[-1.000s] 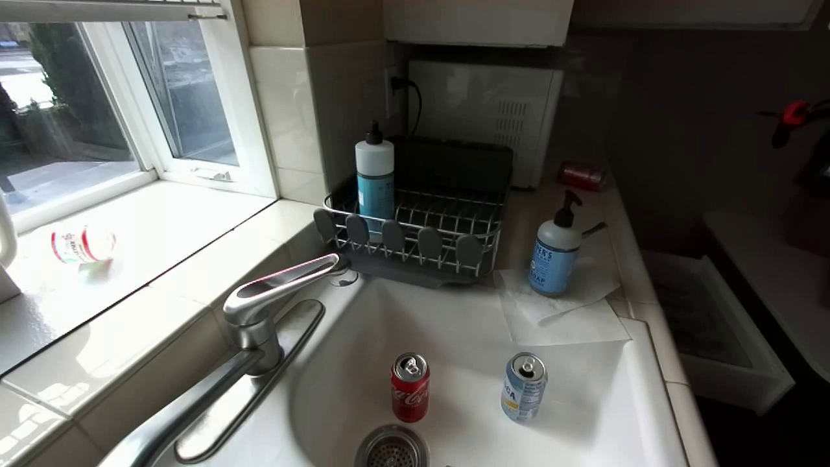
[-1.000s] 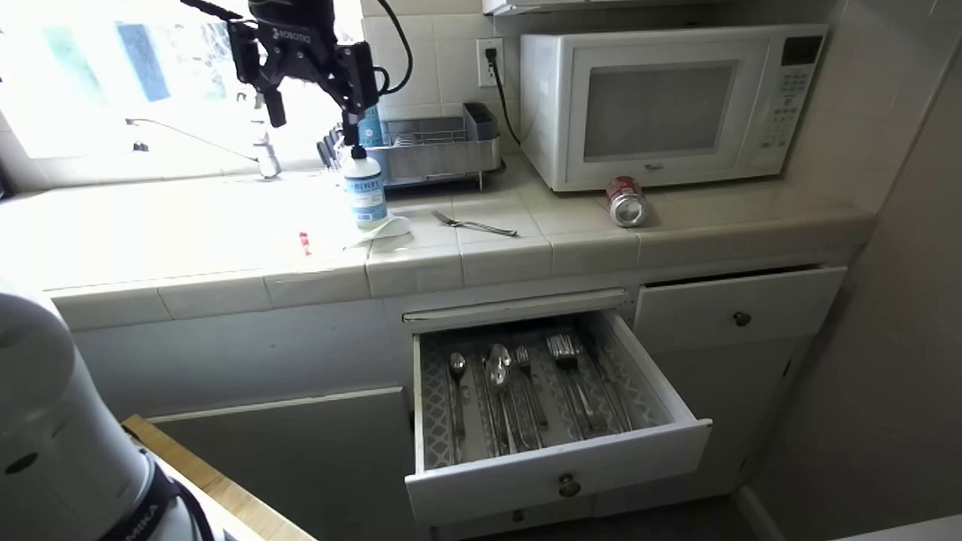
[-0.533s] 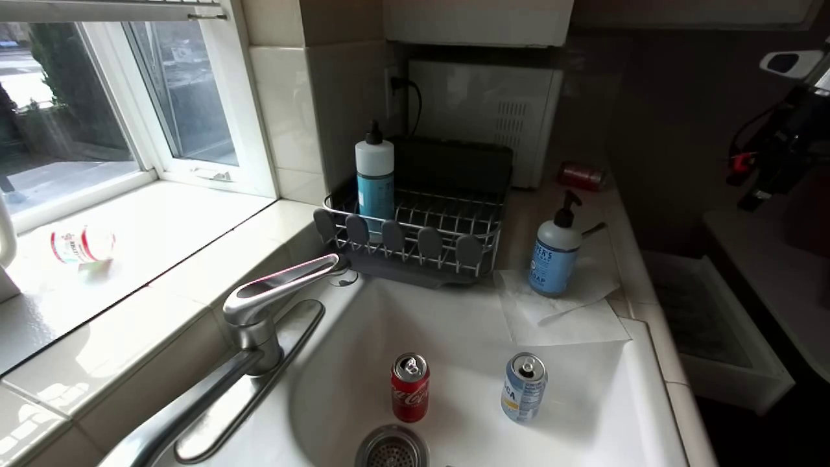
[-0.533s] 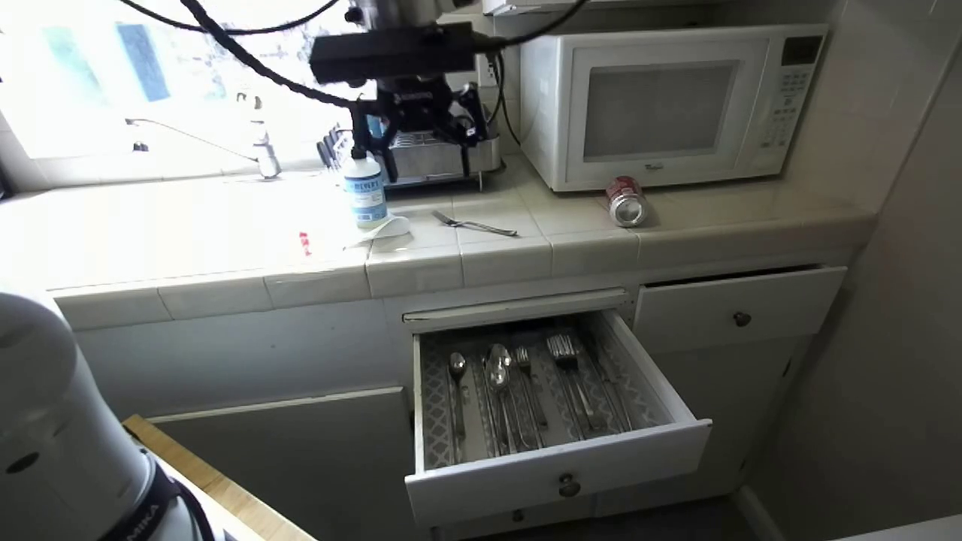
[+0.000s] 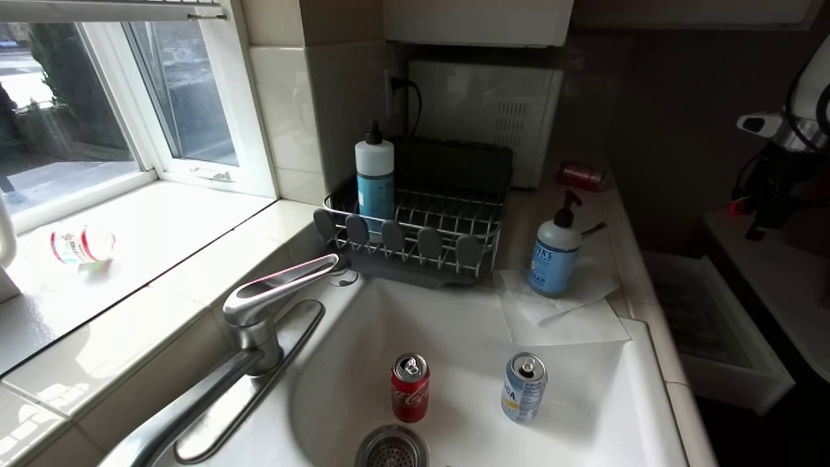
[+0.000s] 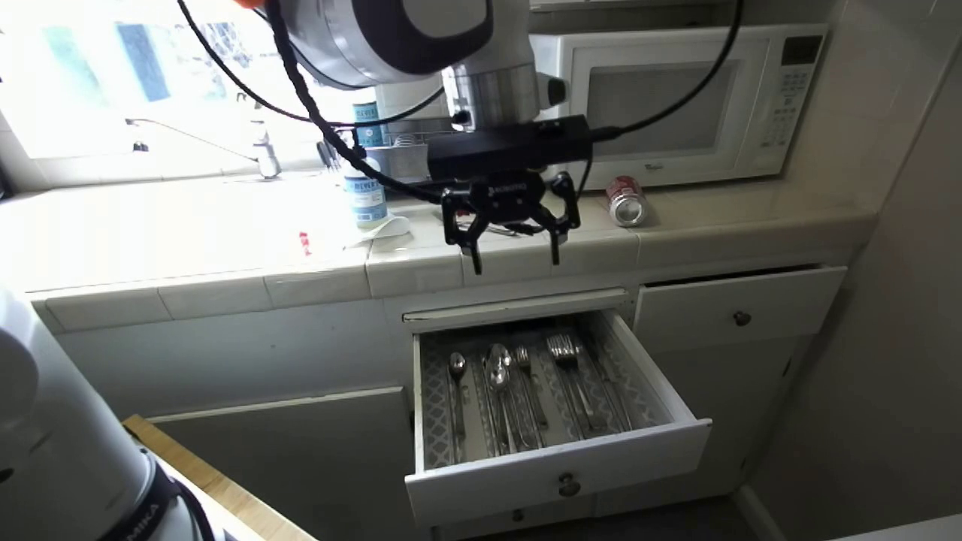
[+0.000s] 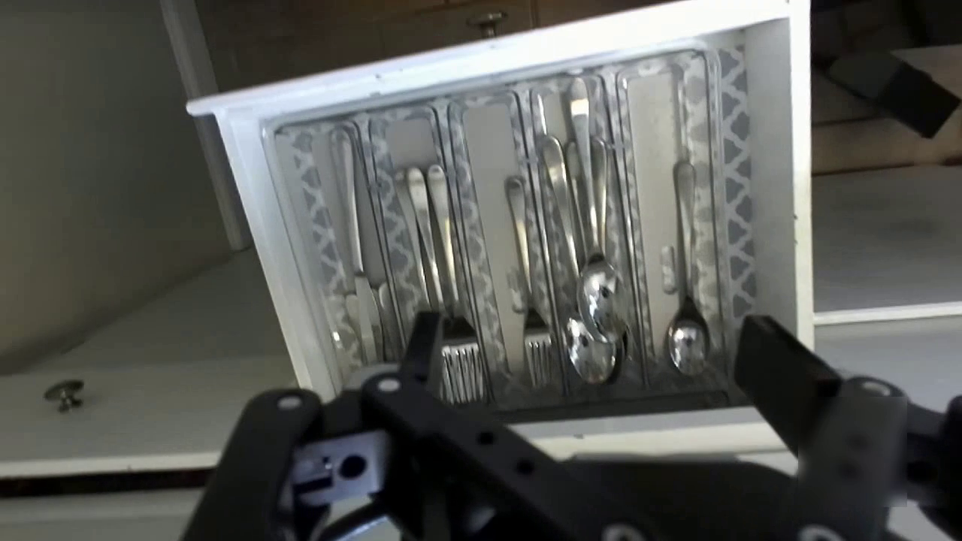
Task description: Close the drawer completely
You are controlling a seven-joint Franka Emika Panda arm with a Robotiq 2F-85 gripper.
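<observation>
In an exterior view the pale rectangular drawer (image 6: 503, 487), with a patterned lining (image 6: 437, 424) and a round front knob (image 6: 569, 485), stands pulled well out at lower centre right, and in the wrist view it slants across the upper middle, its inside exposed.

Near the front edge of the worktop (image 5: 526, 220) in an exterior view, see only one end of the fork (image 5: 594, 228) past the soap bottle (image 5: 554, 263) and cannot make out the inside of the drawer (image 5: 729, 381), partly hidden by that edge.
</observation>
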